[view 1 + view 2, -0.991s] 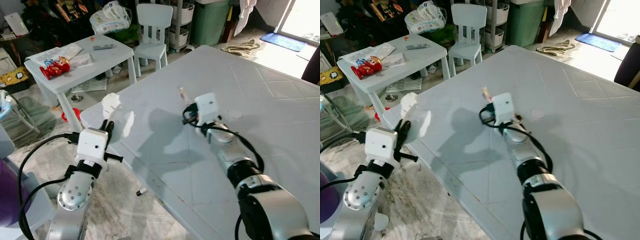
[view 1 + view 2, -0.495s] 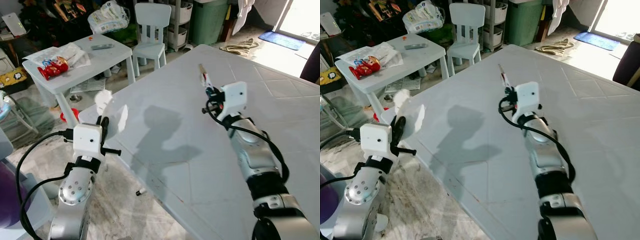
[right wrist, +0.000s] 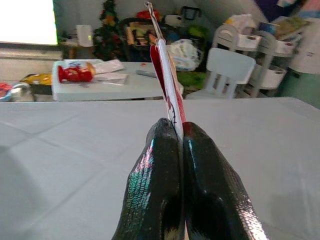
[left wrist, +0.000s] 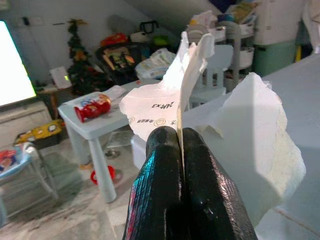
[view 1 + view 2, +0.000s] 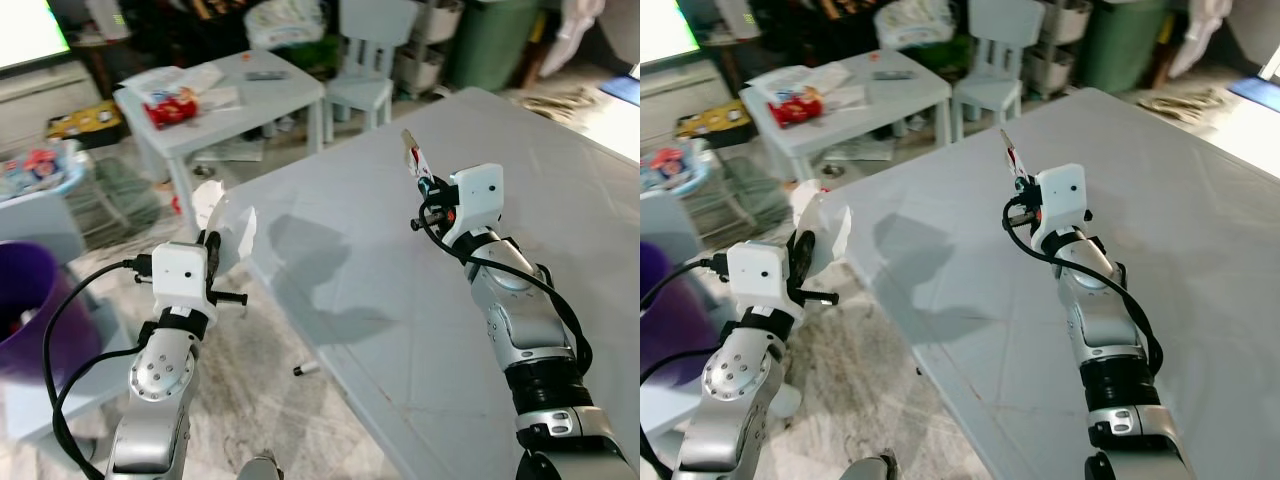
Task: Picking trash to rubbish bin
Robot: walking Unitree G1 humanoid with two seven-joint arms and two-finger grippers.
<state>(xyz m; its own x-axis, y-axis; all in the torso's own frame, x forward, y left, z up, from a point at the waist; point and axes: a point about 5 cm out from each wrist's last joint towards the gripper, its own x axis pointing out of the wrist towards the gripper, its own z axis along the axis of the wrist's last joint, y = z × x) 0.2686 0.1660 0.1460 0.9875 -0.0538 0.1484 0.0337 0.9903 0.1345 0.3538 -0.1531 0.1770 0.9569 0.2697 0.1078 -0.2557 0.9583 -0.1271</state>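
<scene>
Two grippers each pinch a piece of trash. The left gripper [image 4: 180, 137], held off the corner of the large white plastic table [image 5: 560, 180], has its jaws closed on a crumpled white paper scrap with small printed marks [image 4: 200, 100], which stands up from the fingertips. The right gripper [image 3: 177, 131], raised above the table, has its jaws closed on a thin red-and-white wrapper strip [image 3: 165, 75] pointing upward. A purple round bin [image 5: 28, 300] stands on a small light-blue chair to the robot's left.
</scene>
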